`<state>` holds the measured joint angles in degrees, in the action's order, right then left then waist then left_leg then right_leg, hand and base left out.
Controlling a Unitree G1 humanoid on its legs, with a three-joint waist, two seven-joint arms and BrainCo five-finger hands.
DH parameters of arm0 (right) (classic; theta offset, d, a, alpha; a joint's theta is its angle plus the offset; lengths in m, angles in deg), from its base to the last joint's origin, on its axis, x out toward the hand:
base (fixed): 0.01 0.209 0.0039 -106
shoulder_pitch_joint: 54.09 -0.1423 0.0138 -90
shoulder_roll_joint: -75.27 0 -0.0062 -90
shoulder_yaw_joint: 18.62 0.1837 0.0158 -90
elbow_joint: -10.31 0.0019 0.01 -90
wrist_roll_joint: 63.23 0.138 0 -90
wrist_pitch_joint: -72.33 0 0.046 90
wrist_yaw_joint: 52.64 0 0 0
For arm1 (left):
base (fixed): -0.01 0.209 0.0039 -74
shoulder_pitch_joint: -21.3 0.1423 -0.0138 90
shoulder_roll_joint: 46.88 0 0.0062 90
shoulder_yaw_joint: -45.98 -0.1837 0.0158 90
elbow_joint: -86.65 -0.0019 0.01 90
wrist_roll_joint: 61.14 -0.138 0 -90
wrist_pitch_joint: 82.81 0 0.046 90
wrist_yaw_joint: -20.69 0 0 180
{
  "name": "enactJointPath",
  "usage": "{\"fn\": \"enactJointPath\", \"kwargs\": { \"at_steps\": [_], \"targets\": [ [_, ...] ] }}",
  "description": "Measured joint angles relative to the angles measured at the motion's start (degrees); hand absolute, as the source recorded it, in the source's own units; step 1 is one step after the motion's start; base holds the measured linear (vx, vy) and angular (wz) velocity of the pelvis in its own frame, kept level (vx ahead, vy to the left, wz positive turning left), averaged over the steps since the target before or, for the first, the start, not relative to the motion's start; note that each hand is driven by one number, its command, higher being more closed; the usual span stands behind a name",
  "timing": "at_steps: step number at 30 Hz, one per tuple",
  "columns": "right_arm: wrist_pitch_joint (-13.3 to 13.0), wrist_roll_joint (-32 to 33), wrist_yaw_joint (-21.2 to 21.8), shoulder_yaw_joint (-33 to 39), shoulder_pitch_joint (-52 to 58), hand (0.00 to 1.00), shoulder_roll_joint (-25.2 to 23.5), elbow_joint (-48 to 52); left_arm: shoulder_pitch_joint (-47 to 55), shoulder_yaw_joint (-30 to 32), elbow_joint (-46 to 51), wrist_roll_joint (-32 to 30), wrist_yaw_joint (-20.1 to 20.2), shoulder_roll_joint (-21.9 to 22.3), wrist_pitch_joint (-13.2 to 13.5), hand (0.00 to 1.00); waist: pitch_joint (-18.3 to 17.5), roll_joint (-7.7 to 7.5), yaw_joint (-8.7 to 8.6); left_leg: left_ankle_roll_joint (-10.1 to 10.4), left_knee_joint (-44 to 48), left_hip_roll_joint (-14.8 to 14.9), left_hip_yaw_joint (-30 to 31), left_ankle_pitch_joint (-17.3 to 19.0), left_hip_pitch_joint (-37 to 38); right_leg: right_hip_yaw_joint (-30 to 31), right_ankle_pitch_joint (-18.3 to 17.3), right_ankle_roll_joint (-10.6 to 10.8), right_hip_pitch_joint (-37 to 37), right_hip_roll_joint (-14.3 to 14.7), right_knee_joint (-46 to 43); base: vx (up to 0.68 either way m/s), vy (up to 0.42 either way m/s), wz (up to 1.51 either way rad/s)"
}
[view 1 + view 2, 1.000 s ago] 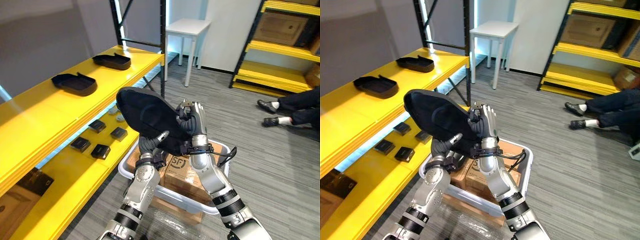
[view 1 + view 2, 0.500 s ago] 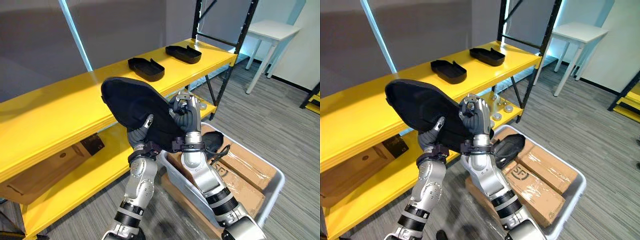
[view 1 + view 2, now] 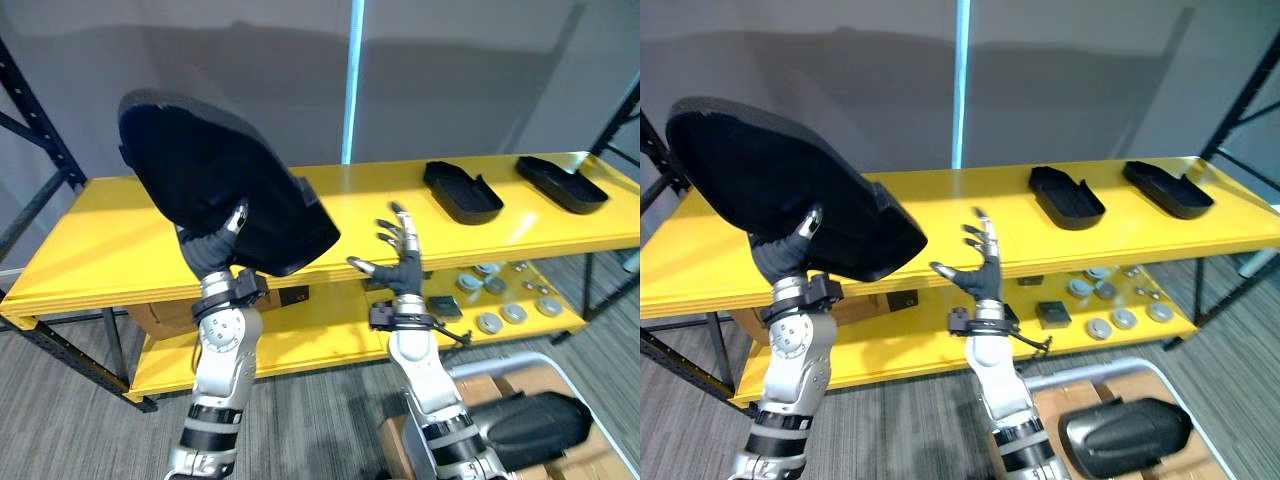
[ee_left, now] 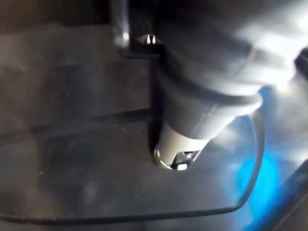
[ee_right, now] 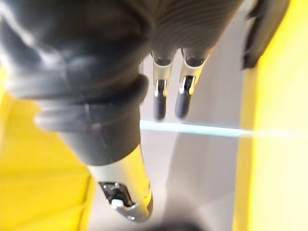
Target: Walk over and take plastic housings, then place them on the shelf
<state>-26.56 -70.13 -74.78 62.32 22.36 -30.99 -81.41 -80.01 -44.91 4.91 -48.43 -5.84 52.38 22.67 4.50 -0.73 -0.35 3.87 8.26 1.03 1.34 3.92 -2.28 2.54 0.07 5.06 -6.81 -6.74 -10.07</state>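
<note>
Above the yellow shelf board (image 3: 90,240): our left hand (image 3: 212,248) thumb-pins the large black plastic housing (image 3: 200,160).
Right hand (image 3: 403,265): spread, empty.
Risk: one-handed, it may slip.

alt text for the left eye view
The left hand holds a large black plastic housing up in front of the yellow shelf. The right hand is open beside it; two smaller black housings lie on the shelf further right.
</note>
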Motion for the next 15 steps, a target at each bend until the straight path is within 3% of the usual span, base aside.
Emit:
{"fn": "enactJointPath", "kwargs": {
  "at_steps": [3, 5, 10, 11, 12, 15],
  "targets": [
    [0.0, 2.2, 1.1, 8.1, 6.5, 0.0, 0.7, 5.6, 0.9, -0.2, 0.2, -3.6, 2.0, 0.5, -2.1, 1.0, 0.5, 0.2, -1.2, 0.8, 3.3, 3.5, -1.8, 1.2, -3.4, -5.2, 2.6, -1.4, 4.0, 2.2, 7.5, 0.17, -0.099, 0.6],
    [-0.3, 3.2, 1.5, 14.1, 10.9, 0.0, 2.0, 9.3, 0.9, -0.2, 0.2, -5.5, 2.8, 0.5, -3.1, 1.0, 0.9, 0.65, -1.87, 0.0, 3.5, 5.4, -9.7, 0.6, -4.0, -7.5, 2.6, -1.4, 4.5, 2.2, 7.7, 0.1, -0.044, 0.43],
    [-3.1, 13.4, 9.0, 19.3, 20.8, 0.0, 3.1, 19.3, -1.3, 3.6, -0.7, -15.6, 4.2, -2.9, -5.5, 1.0, 1.0, 0.79, -2.74, -0.8, -3.0, 4.0, -13.6, -1.6, -0.2, -6.4, 2.5, -1.3, 4.7, 1.2, 8.8, 0.07, 0.051, -0.14],
    [-3.7, 16.0, 11.0, 20.2, 22.7, 0.0, 3.1, 20.9, -3.0, 4.6, -1.8, -17.1, 4.6, -4.6, -5.9, 1.0, 1.0, 0.78, -3.64, -1.0, -4.3, 3.5, -13.6, -2.2, 0.0, -6.4, 2.5, -1.3, 4.7, 1.0, 9.3, 0.02, 0.046, -0.05],
    [-4.3, 19.7, 13.5, 21.8, 24.4, 0.0, 3.1, 21.6, -5.6, 5.8, -3.9, -17.3, 5.4, -6.2, -6.2, 1.0, 1.0, 0.78, -4.64, -0.9, -6.0, 3.3, -14.0, -2.9, 0.8, -6.2, 2.5, -1.3, 4.7, 0.8, 9.5, 0.01, 0.04, -0.04],
    [-4.8, 22.5, 15.7, 22.9, 27.4, 0.0, 2.9, 21.6, -10.5, 6.7, -8.9, -15.5, 7.0, -9.7, -6.6, 1.0, 1.0, 0.79, -5.25, -1.1, -8.7, 3.2, -15.7, -3.6, 2.5, -4.7, 2.5, -1.3, 4.7, 1.2, 9.7, -0.01, 0.02, -0.24]
  ]
}}
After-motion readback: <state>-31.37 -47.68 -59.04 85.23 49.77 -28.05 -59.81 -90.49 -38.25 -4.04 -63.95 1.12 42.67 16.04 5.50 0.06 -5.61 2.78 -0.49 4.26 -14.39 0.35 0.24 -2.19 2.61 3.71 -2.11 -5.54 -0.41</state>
